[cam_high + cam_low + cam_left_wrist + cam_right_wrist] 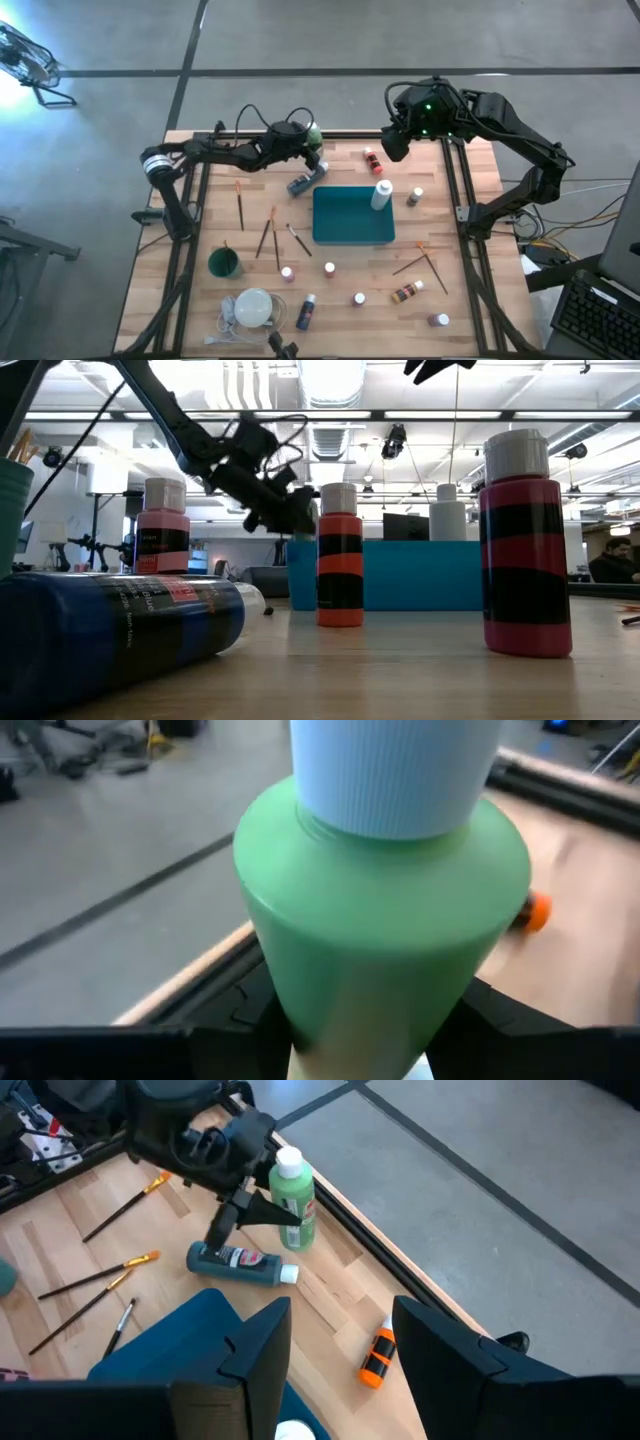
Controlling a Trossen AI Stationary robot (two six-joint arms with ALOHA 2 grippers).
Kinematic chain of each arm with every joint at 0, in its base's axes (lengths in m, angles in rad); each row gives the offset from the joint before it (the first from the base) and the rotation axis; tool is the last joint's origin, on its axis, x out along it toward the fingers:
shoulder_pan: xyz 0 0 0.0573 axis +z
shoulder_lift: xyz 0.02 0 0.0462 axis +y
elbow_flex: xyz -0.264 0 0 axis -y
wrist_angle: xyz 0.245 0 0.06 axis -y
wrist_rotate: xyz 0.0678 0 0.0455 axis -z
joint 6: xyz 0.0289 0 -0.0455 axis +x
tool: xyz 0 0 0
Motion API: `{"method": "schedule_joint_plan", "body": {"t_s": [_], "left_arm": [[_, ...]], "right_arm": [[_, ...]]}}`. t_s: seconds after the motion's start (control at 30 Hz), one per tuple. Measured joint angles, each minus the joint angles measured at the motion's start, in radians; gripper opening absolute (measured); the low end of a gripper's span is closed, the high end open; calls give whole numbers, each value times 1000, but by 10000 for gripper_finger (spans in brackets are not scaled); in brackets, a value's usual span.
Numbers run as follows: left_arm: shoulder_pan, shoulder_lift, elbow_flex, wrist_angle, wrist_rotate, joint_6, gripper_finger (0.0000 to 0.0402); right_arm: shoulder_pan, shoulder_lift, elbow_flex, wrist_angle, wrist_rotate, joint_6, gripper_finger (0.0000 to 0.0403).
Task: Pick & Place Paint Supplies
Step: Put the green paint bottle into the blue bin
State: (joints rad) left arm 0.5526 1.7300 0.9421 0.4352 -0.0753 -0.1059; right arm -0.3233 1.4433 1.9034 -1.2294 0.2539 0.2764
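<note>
High view: your left gripper (312,140) sits at the far edge of the bench (470,300), jaws closed on the green bottle (314,132). A grey-blue bottle (303,182) lies on its side just beside those jaws, between them and the teal tray (352,215). Your right gripper (392,145) hangs above the far side of the bench, holding nothing.

Low view: you see the left gripper (285,510) raised above the bench, behind an orange bottle (340,555) and a red bottle (523,540) standing nearer the camera.

Left wrist view: the green bottle (385,920) stands upright between the jaws, white cap uppermost, gripped at its lower body.

Right wrist view: your right jaws stand part open and empty. Beyond them an orange bottle (377,1357) lies on the bench; farther off the left gripper (262,1205) holds the green bottle (294,1200) above the grey-blue bottle (240,1264), with brushes (95,1275) lying beyond.
</note>
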Motion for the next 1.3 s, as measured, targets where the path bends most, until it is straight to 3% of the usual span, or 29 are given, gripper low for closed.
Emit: {"method": "schedule_joint_plan", "body": {"t_s": [0.17,0.3,0.57,0.93,1.3], "left_arm": [[0,-76,4,-66,127,-33,169],[-10,-148,58,-219,247,-76,169],[-74,-250,265,-583,488,-49,168],[-187,-218,611,-998,508,67,168],[-238,-189,663,-1042,507,61,167]], "right_arm": [[0,0,0,6,-35,0,173],[1,0,0,33,-102,-15,182],[4,0,0,116,-282,-45,192],[19,4,0,242,-414,-11,187],[70,67,2,313,-422,-44,255]]}}
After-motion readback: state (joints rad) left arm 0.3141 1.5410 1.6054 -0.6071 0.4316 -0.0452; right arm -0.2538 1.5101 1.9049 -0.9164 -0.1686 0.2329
